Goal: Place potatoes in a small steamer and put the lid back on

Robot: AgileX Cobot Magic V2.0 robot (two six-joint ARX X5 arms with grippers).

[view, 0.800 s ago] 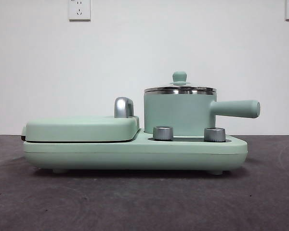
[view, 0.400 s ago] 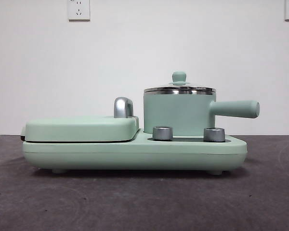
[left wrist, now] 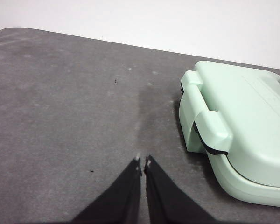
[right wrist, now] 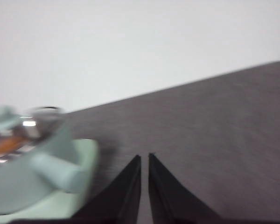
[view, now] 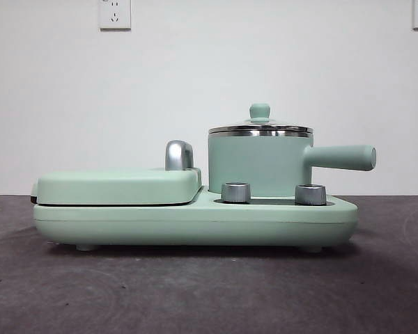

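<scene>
The steamer (view: 259,164) stands on the right half of a mint-green cooker (view: 195,216), behind 2 steel dials (view: 236,192), with its stubby handle (view: 340,157) pointing right, level with the bench (view: 209,292). The lid (view: 260,128) sits flat on the rim, knob up. Through the glass, the right wrist view shows a blurred orange-brown patch that is likely the potato (right wrist: 4,144), inside the pot; the front view cannot confirm it.

Neither arm shows in the front view. The right gripper (right wrist: 144,158) hovers over bare bench beside the cooker, jaws clenched to a thin slit and holding nothing; the steamer handle lies off to one side of them. The left gripper (left wrist: 142,162) is likewise closed and empty, over bench near the griddle cover (left wrist: 242,126), well apart from the pot.

Judging by the seated lid and the orange glimpse, the task looks complete. If any touch were needed, the right arm is the nearer to the steamer.
</scene>
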